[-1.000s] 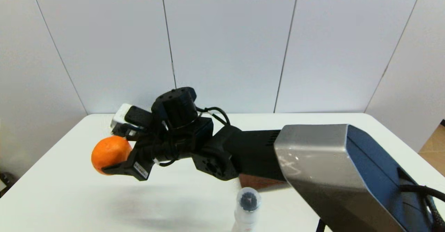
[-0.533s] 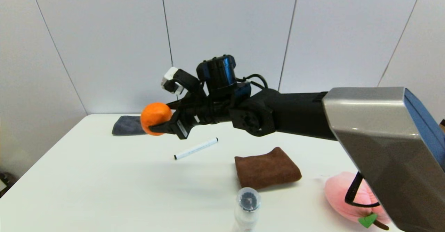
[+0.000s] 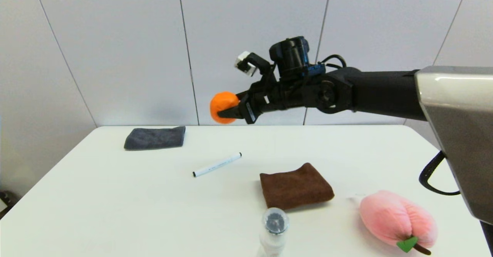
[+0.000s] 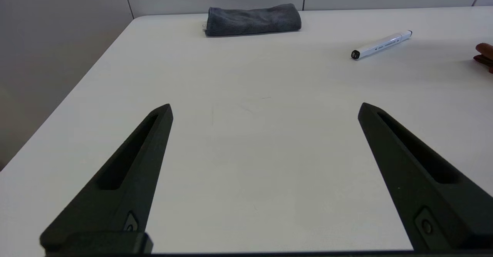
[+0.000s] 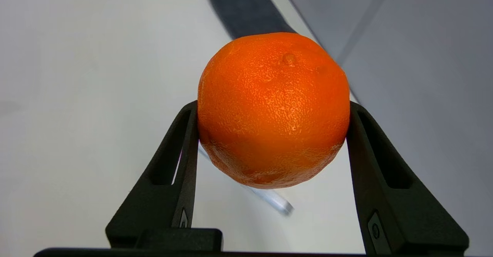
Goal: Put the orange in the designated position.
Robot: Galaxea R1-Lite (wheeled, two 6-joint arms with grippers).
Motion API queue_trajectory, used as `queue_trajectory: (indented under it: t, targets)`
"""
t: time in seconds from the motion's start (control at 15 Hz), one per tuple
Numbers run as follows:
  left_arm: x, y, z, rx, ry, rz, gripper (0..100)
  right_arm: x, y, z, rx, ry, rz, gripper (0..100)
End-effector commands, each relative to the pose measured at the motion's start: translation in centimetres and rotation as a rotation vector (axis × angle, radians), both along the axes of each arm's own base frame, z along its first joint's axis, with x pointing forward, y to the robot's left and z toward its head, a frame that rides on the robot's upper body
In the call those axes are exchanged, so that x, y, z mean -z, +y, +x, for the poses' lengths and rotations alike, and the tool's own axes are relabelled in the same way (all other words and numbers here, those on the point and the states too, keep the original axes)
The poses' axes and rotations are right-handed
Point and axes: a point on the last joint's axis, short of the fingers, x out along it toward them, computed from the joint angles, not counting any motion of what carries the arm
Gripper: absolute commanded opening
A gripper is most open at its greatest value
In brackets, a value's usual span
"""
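- Orange [image 3: 223,106] hangs high in the air above the far part of the table [image 3: 115,203], pinched between the two black fingers of the right gripper [image 3: 230,110].
- Right arm reaches in from the right side, stretched leftward, well above the tabletop.
- Seen from the right wrist, the orange [image 5: 273,108] fills the gap between the fingers [image 5: 181,149], each one pressed against a side of the fruit; its dimpled skin and small navel face the camera.
- Left gripper [image 4: 265,106] sits low over bare white table, its fingers spread wide apart with nothing between them.
- Grey cloth [image 3: 155,137] lies folded at the far left of the table, below and to the left of the orange.
- Pen [image 3: 217,164], white with a dark cap, lies slanted near the table's middle, apart from both cloths.
- Brown cloth [image 3: 295,185] lies folded to the right of the pen.
- Pink plush [image 3: 396,220] with a green leaf rests near the front right corner.
- Clear bottle [image 3: 274,230] stands at the front edge, just before the brown cloth.
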Motion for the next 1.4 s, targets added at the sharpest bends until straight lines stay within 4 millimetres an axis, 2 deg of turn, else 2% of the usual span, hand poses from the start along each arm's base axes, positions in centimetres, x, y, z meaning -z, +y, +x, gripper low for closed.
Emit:
queue_trajectory:
  t: [0.07, 0.4, 0.53, 0.73, 1.13, 1.4]
  targets:
    - [0.0, 0.0, 0.0, 0.0, 0.0, 0.0, 100, -1.7, -4.7, 1.0, 0.095, 0.034, -0.019, 0]
    - [0.0, 0.0, 0.0, 0.0, 0.0, 0.0, 100, -2.5, -10.1, 1.4, 0.205, 0.086, -0.043, 0]
    - [0.0, 0.0, 0.0, 0.0, 0.001, 0.0, 100, -3.0, -12.2, 0.8, 0.246, 0.129, -0.065, 0]
    - [0.0, 0.0, 0.0, 0.0, 0.001, 0.0, 100, -3.1, -14.4, -0.2, 0.286, 0.156, -0.082, 0]
    - [0.0, 0.0, 0.0, 0.0, 0.0, 0.0, 100, -1.3, -18.7, -2.7, 0.349, 0.221, -0.15, 0]
    - [0.0, 0.0, 0.0, 0.0, 0.0, 0.0, 100, 0.3, -21.6, -2.5, 0.402, 0.248, -0.185, 0]
